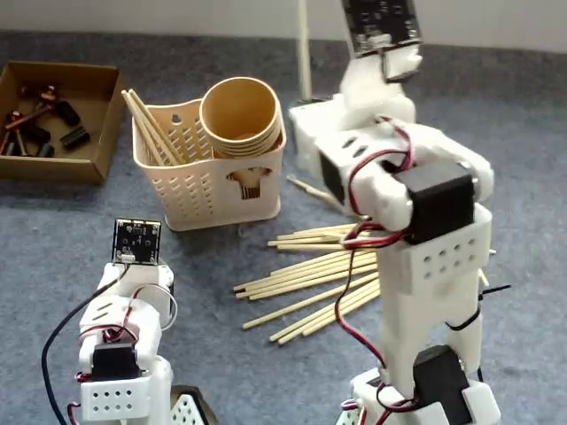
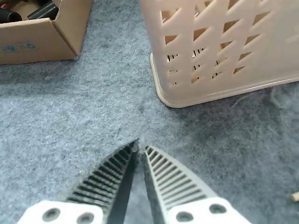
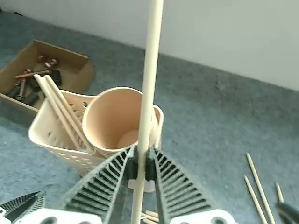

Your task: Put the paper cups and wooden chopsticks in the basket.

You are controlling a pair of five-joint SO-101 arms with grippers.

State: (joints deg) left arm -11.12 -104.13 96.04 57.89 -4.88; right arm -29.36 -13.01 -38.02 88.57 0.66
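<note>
Your right claw (image 3: 142, 161) is closed on one chopstick (image 3: 152, 70), pinched between the fingertips. In the high view the stick stands about upright just beyond the basket (image 1: 213, 190). That hold looks chosen so the stick can go in end first, not lie across the rim. The cups (image 1: 241, 115) already sit nested as one stack inside the basket, filling the side away from the box (image 1: 53, 124). A few sticks (image 1: 146, 124) lean in the corner nearest the box, so the free slot for your chopstick is probably there or in the narrow gap beside the cups. From the right wrist view the stick lines up over the cup mouth, so it could well drop into the top cup. That would still count as in the basket. Most of the work remains: a loose pile (image 1: 319, 274) of chopsticks lies fanned on the mat (image 1: 71, 230) in front of the basket, beside your right arm's base. Your left claw (image 2: 140, 149) is closed on nothing, its tips low over the mat near the basket's foot, out of the right arm's way.
</note>
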